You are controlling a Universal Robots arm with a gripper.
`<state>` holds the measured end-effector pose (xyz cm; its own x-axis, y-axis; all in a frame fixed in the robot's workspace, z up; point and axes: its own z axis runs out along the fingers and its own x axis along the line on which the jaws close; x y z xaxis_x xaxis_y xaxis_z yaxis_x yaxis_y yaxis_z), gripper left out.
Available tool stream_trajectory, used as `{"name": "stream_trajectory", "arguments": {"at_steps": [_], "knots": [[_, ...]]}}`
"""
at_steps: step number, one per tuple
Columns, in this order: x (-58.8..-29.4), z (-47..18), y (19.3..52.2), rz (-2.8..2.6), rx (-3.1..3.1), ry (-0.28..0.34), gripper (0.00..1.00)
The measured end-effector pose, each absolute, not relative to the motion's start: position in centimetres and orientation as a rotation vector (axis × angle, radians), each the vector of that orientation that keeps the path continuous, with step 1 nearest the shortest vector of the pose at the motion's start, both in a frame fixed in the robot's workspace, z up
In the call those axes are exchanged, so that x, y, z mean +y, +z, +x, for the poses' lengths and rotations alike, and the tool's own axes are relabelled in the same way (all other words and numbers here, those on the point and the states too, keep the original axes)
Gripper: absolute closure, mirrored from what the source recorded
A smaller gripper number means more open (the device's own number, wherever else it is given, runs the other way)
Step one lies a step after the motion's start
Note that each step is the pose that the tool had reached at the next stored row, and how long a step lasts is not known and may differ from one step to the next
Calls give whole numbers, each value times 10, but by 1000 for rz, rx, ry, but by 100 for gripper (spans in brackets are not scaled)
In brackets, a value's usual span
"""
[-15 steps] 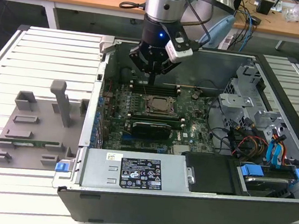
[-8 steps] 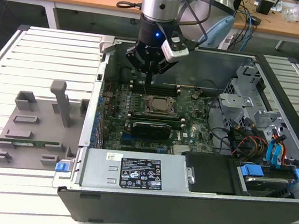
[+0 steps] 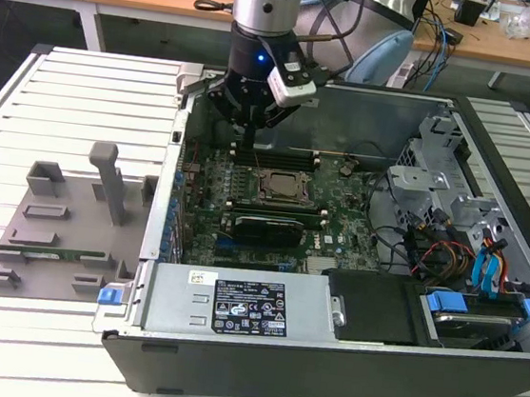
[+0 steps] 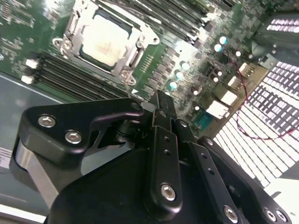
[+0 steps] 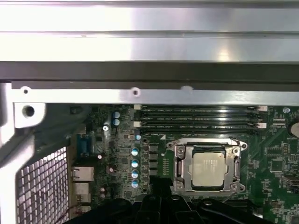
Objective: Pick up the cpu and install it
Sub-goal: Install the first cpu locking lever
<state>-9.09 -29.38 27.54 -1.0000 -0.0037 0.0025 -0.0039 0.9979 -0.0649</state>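
- In the exterior view, the arm is hanging its gripper inside the open case, over the rear part of the board. The socket is lying just in front of the fingertips, and something pale is sitting in its frame; I am taking that for the cpu. A grey fixture tray is resting on the slatted table at the exterior view's left, well apart from the arm.
- In the second wrist view, the gripper is showing its black fingers drawn together with nothing between them. The cpu is sitting flat inside the metal frame, apart from the fingertips.
- In the first wrist view, the cpu is lying square in the socket, silver top up, beside the memory slots. The placing seems done; whether the frame is latched down, I cannot tell.
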Motion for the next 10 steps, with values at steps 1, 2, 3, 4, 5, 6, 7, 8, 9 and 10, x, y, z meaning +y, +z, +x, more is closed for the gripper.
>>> {"name": "stream_trajectory", "arguments": {"at_steps": [1, 2, 3, 4, 5, 6, 7, 8, 9, 10], "knots": [[-293, -93, 275, 7, -3138, 102, 89], [-292, -95, 274, 12, -3138, 102, 89], [-290, -96, 272, 21, -3138, 102, 89], [-289, -96, 271, 28, -3138, 102, 89], [-286, -96, 268, 42, -3138, 102, 89], [-285, -97, 266, 52, -3138, 102, 89], [-283, -97, 265, 59, -3138, 102, 89], [-276, -97, 262, 78, -3138, 102, 89], [-272, -97, 261, 90, -3138, 101, 89], [-272, -94, 261, 97, -3138, 101, 89]]}}
